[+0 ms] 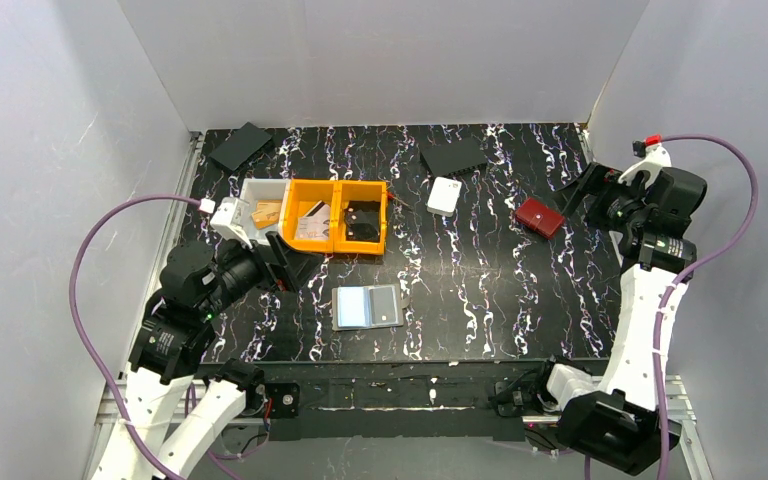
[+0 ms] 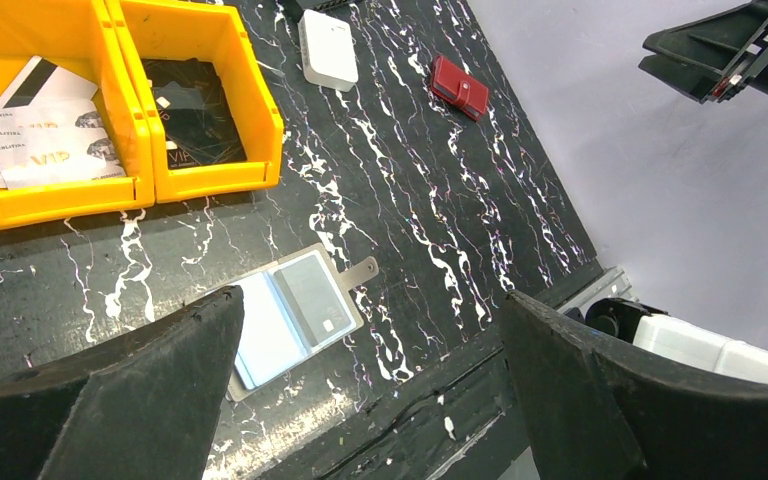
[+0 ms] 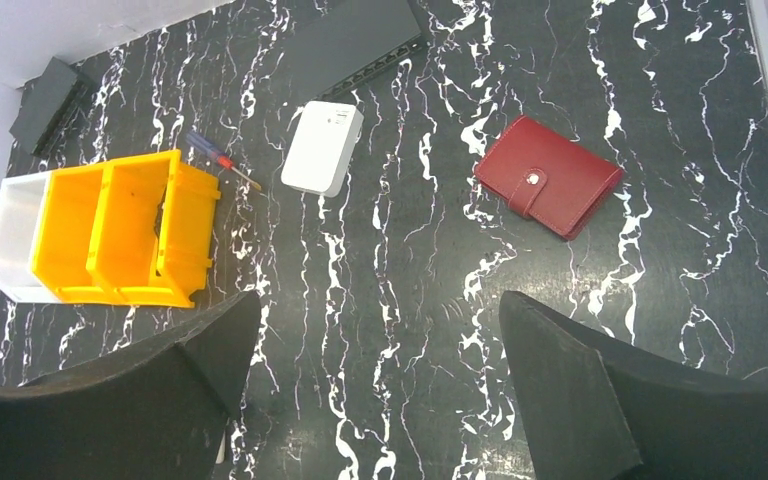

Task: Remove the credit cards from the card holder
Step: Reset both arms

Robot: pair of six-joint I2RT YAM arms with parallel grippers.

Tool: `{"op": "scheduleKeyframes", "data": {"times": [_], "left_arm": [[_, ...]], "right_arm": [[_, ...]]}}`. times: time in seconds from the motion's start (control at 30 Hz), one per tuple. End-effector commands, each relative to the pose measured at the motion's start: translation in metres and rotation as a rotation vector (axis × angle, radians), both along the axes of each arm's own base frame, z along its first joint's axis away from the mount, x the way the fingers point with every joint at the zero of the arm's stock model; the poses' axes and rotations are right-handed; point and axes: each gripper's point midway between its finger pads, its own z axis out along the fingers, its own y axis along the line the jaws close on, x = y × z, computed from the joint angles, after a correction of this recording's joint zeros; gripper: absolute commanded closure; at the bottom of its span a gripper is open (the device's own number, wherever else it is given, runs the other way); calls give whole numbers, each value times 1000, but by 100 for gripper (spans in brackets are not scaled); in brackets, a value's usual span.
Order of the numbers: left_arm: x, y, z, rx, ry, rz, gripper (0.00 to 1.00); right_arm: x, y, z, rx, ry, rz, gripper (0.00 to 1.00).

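Observation:
The card holder (image 1: 336, 310) lies open and flat on the black marbled table near the front middle; in the left wrist view its strap tab (image 2: 365, 268) points right. A pale blue credit card (image 1: 353, 308) (image 2: 265, 340) sits in its left half and a grey credit card (image 1: 385, 305) (image 2: 315, 298) in its right half. My left gripper (image 1: 292, 264) (image 2: 372, 300) hovers open to the holder's left and above it, holding nothing. My right gripper (image 1: 585, 190) (image 3: 380, 300) is open and empty at the far right, high above the table.
Two yellow bins (image 1: 340, 215) and a white bin (image 1: 260, 200) with cards stand behind the holder. A white case (image 1: 444, 196), a red wallet (image 1: 539, 217) (image 3: 550, 175), a small screwdriver (image 3: 222, 160) and two dark flat pieces (image 1: 240, 146) (image 1: 453, 156) lie farther back.

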Motion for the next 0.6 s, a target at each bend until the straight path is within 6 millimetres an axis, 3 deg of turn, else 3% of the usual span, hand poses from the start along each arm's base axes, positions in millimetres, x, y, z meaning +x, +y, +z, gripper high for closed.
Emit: {"op": "scheduleKeyframes", "data": {"times": [0.0, 0.57], "left_arm": [[-3, 0, 4, -6, -11, -8, 2], [-15, 4, -2, -17, -6, -3, 2]], "right_arm": [[-4, -3, 30, -45, -81, -18, 2], [-3, 4, 38, 3, -127, -13, 2]]}}
